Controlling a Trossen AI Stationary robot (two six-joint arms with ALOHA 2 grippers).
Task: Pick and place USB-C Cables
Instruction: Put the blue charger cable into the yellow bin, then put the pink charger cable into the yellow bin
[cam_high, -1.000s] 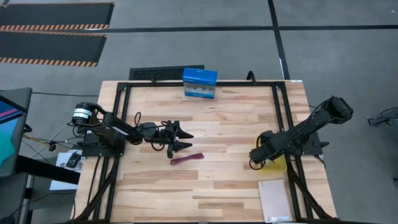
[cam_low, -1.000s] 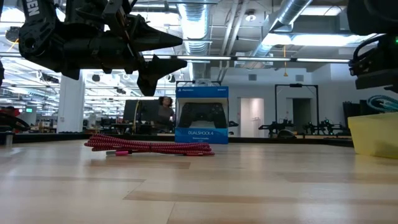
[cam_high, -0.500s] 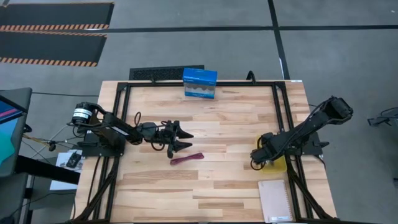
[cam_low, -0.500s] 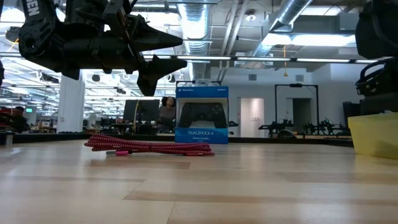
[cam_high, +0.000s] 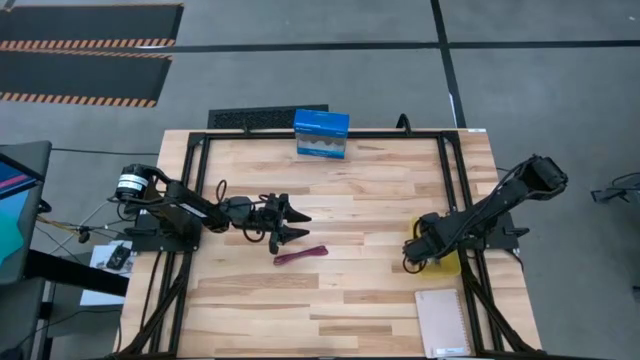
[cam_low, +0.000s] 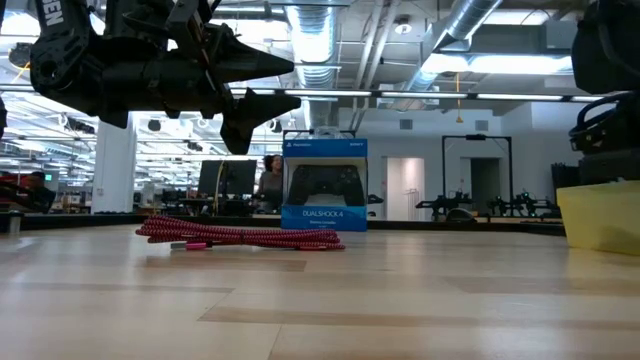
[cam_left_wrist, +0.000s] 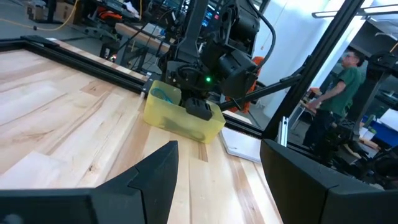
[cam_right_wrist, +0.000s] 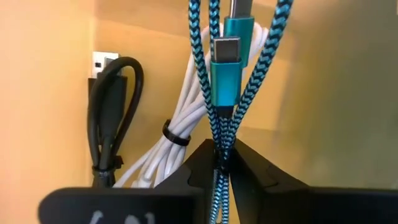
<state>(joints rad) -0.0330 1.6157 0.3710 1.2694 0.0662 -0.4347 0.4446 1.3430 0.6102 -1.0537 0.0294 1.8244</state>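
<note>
The maroon-red cable (cam_high: 300, 255) lies flat on the table's middle, and it also shows in the low view (cam_low: 240, 236). My left gripper (cam_high: 300, 225) hovers open just left of and above it (cam_low: 292, 83). My right gripper (cam_high: 414, 252) reaches down into the yellow bin (cam_high: 448, 262) at the table's right edge, shut on the teal cable (cam_right_wrist: 219, 93). The black cable (cam_right_wrist: 115, 118) and the white cable (cam_right_wrist: 180, 134) lie inside the bin. My right gripper (cam_right_wrist: 222, 155) pinches several strands of the teal braided cable (cam_right_wrist: 219, 142) between its two fingertips. It comes from above, pointing down into the yellow bin. The bundle's connector end (cam_right_wrist: 227, 59) reaches out beyond the fingers, beside the white cable.
A blue controller box (cam_high: 321, 133) stands at the table's far edge. A notebook (cam_high: 443, 322) lies at the near right corner. People stand in the room beyond the table (cam_left_wrist: 333, 93). Bare wood spreads between the maroon cable and the bin.
My right gripper has moved down toward the yellow bin with the teal cable, which no longer shows above the bin's rim in the low view. My left arm has kept still.
</note>
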